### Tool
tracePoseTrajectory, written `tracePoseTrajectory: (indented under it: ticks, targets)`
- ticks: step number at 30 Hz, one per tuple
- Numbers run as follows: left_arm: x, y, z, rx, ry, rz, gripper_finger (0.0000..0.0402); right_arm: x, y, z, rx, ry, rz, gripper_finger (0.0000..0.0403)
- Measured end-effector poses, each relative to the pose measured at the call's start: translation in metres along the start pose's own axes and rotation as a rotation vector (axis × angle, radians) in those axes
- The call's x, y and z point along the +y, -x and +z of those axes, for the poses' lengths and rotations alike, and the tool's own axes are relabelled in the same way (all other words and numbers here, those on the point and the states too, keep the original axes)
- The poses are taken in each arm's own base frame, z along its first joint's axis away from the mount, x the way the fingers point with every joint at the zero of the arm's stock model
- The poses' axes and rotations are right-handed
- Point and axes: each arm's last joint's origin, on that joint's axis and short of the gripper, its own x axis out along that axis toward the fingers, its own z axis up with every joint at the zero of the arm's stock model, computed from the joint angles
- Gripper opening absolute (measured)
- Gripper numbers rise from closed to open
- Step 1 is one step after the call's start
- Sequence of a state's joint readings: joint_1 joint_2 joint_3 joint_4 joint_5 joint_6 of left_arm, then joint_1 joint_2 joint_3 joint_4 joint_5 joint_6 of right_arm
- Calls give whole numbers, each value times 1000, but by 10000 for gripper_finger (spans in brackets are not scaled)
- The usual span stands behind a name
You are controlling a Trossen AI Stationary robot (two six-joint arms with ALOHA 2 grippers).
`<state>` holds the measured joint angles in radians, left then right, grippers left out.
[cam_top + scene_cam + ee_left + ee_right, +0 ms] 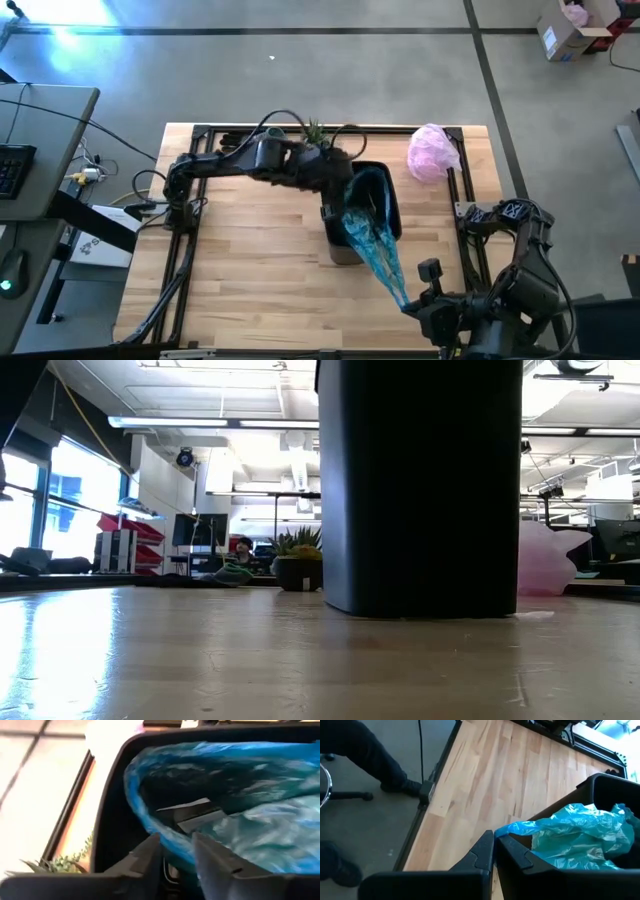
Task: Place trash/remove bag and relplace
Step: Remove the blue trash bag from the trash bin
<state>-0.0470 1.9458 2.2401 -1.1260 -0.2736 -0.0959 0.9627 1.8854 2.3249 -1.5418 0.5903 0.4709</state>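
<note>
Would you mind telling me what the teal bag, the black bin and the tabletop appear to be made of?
The teal bag looks like thin translucent plastic film: wrinkled, glossy, light showing through. The black bin seems to be hard moulded plastic, with smooth dark walls and a rounded rim. The tabletop looks like pale wood planks with visible grain and joints and a light sheen, though it may be laminate.

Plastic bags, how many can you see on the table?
2. The teal bag hangs out of the black bin mid-table, stretched toward the right gripper. The pink bag sits at the table's far right edge. Others could be hidden inside the bin.
</note>
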Motion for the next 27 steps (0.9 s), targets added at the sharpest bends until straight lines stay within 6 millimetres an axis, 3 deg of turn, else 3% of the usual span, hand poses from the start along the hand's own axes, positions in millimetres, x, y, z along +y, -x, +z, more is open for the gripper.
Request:
tracePoseTrajectory:
  ticks: [4,8,17,27]
  targets:
    - [16,-6,1,19,125,-64,166,0,0,0,0,6,1,0]
    - [30,-14,-1,67,223,-108,195,-1,-1,0,-1,37,-2,0]
    - [34,-49,-11,191,223,-69,197,-12,-8,5,11,42,-27,0]
    - [34,-56,-7,160,232,-132,184,-21,-15,13,3,49,-4,0]
